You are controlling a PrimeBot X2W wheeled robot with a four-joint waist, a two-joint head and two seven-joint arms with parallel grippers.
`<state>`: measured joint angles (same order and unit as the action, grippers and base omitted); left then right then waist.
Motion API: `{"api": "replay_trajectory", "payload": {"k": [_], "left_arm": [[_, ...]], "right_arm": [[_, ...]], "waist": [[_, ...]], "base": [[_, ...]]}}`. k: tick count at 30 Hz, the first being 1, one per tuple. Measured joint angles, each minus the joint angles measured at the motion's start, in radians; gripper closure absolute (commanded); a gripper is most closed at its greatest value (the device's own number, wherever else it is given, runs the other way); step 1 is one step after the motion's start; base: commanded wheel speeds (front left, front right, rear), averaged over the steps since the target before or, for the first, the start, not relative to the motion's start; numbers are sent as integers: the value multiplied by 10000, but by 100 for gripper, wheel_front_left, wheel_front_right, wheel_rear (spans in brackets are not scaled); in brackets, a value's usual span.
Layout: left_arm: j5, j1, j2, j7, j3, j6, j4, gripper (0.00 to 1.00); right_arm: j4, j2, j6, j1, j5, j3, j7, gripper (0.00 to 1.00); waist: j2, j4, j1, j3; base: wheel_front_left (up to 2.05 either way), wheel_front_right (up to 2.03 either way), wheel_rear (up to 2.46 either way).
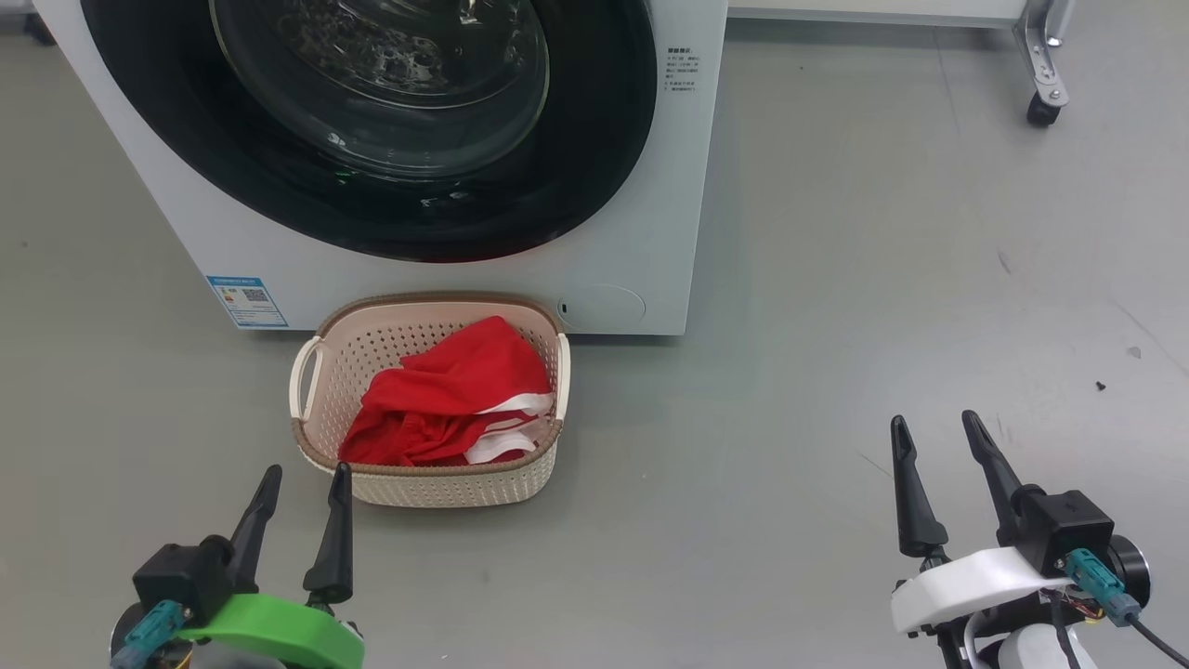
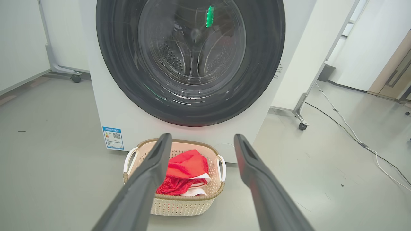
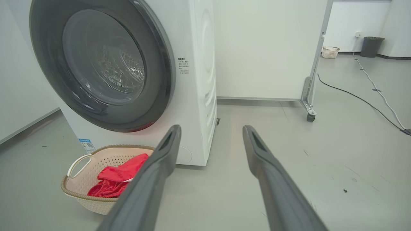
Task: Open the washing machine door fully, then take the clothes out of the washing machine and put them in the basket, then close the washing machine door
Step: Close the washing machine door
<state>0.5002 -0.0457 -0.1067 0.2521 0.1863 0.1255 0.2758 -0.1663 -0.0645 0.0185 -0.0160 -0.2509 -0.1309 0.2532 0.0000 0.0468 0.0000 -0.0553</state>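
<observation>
Fingers on the left gripper (image 1: 307, 469) and right gripper (image 1: 934, 417) are wide apart and hold nothing. The red clothes (image 1: 446, 400) lie in the basket (image 1: 446, 490). The washer door (image 1: 604, 139) is shut.

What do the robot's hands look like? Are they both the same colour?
Each is a pincer with two long, thin black fingers tapering to points, on a boxy black block with a teal plug. The left gripper wears a curved green collar. The right gripper wears a white collar and trails a black cable.
</observation>
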Motion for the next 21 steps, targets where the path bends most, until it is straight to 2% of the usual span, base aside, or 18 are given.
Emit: {"api": "replay_trajectory", "payload": {"k": [21], "left_arm": [[286, 66, -46, 0, 255, 0, 88, 0]], "right_arm": [[13, 58, -82, -98, 50, 171, 0, 0]], "waist": [[0, 20, 0, 39]], "base": [[0, 0, 0]]}}
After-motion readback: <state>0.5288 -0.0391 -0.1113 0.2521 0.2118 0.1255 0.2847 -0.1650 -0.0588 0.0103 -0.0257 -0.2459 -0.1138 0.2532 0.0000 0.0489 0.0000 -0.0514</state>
